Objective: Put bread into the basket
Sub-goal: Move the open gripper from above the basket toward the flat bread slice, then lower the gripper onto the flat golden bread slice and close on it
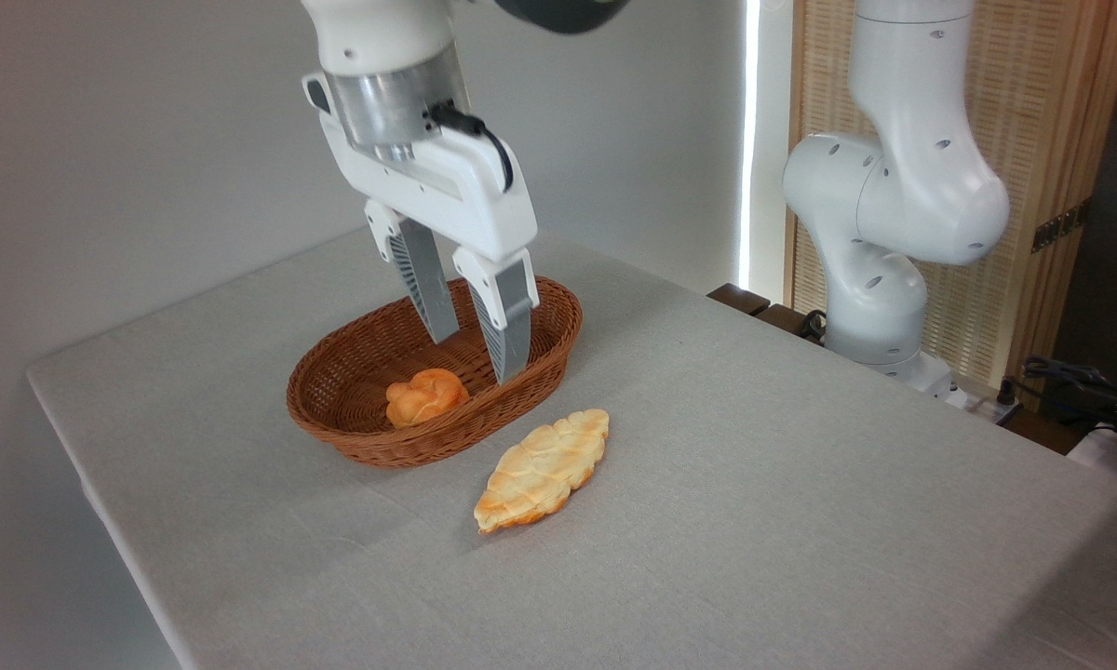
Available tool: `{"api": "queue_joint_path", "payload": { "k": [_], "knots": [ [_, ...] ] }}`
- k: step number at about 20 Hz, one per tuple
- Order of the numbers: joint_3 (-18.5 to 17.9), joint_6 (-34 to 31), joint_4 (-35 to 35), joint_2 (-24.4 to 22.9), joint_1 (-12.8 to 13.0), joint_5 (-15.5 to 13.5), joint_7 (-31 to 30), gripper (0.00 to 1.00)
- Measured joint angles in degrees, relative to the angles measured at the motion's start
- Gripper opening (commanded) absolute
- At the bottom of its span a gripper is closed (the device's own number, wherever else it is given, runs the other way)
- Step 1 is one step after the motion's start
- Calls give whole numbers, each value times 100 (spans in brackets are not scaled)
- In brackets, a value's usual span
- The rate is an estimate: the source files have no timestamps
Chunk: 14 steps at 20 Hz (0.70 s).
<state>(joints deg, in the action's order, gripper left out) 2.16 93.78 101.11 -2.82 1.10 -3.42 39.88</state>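
One long, flat, pale golden loaf of bread lies on the grey desk just in front of the oval brown wicker basket. I see my end effector over the basket's right end, empty, fingers wide apart. The loaf's long way runs beside the basket.

I see the bread, a long flat leaf-shaped loaf, pale golden with toasted edges and scored segments, lying flat on the cloth just near and right of the basket, an oval brown wicker one with low sides.
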Motion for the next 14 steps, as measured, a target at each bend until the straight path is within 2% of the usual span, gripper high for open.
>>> {"api": "queue_joint_path", "payload": {
  "k": [5, 9, 14],
  "knots": [
    [15, 1356, 1326, -504, -2, 0, 0, 100],
    [-238, 1637, 1953, -693, -13, 0, 8, 100],
    [-243, 2106, 2382, -681, 15, -1, 5, 100]
  ]
}}
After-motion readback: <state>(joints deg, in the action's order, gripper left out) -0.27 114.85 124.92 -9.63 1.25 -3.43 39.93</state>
